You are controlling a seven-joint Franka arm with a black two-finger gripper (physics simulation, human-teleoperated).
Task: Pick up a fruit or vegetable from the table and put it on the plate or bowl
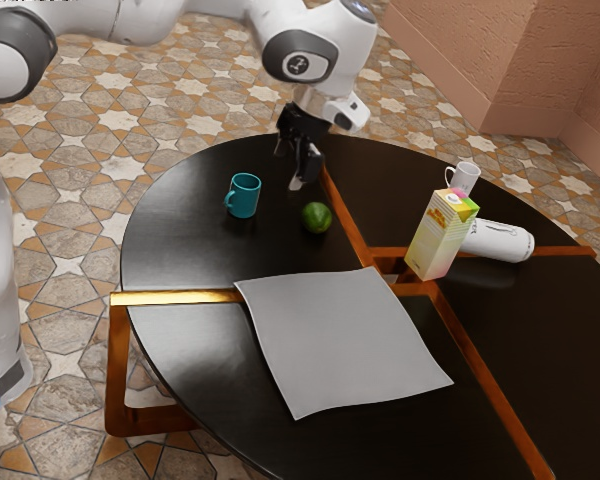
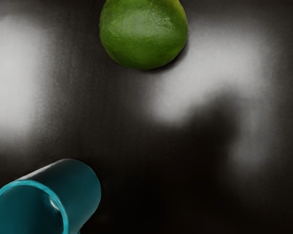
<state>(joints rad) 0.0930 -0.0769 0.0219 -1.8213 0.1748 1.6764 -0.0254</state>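
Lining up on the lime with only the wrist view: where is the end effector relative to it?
Observer: In the exterior view the end effector hangs above the table, just up-left of the lime, not touching it.
Operator: Which way does the teal mug's handle point?
Observer: The teal mug stands upright, with its handle toward the exterior view's left.
Operator: What lies past the lime?
Observer: A grey mat lies flat, nearer the exterior view's bottom edge.
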